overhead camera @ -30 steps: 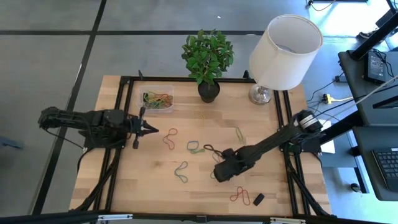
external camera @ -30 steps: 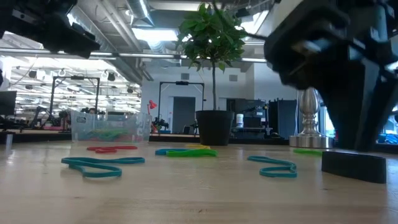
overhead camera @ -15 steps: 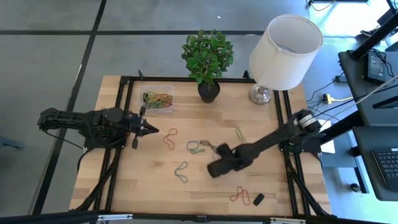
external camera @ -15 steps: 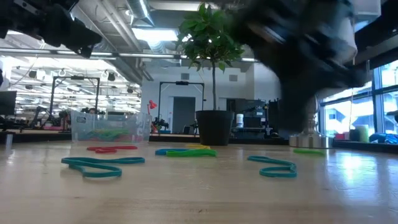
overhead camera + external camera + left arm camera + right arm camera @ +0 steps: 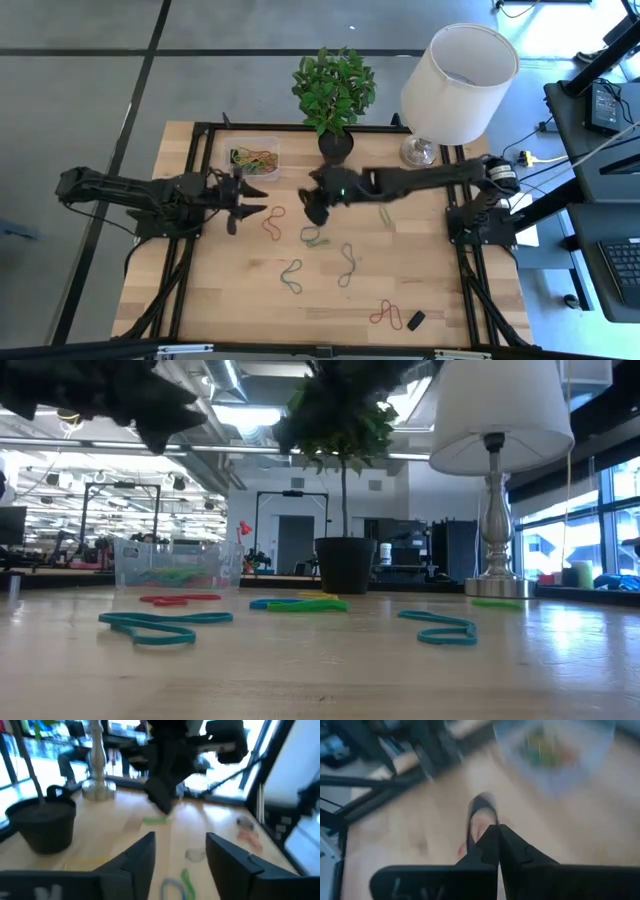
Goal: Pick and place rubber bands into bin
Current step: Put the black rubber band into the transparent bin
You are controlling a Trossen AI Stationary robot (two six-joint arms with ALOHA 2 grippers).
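Now I'm swinging right gripper (image 5: pixel 312 203), clenched on black rubber band (image 5: pixel 479 815), toward left gripper for handover; left gripper (image 5: pixel 250 197) released, hovering near bin.

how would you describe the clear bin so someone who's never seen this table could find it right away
Start from the big white lamp at the table's far edge and go past the black plant pot beside it. The next thing along that edge is the bin, a shallow clear container. It alone holds a heap of coloured rubber bands; the other bands lie loose on the wood.
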